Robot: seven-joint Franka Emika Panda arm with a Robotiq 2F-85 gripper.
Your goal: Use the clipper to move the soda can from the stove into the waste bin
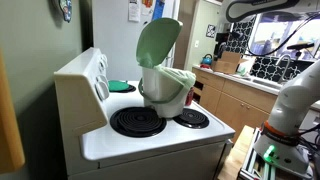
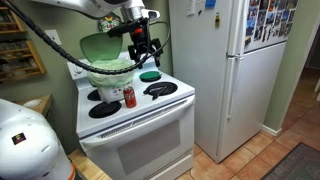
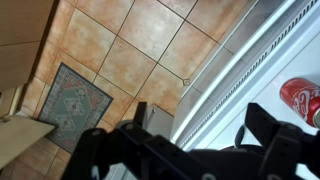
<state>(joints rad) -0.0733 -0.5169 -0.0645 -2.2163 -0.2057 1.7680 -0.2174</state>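
The red soda can (image 2: 128, 97) stands on the white stove (image 2: 150, 112) near its front, between the coil burners. It also shows at the right edge of the wrist view (image 3: 303, 100). The cream-white waste bin (image 2: 105, 66) with a green lid and liner sits on the back of the stove; in an exterior view (image 1: 165, 85) its lid stands up. My gripper (image 2: 143, 45) hangs above the stove, to the right of and above the can. In the wrist view its dark fingers (image 3: 185, 150) are spread apart with nothing between them. A black clip-like object lies on the front right burner.
A green round disc (image 2: 150, 76) lies on a back burner. A white fridge (image 2: 240, 70) stands beside the stove. Wooden cabinets with a cluttered counter (image 1: 240, 95) are across the room. A patterned rug (image 3: 70, 105) lies on the tiled floor.
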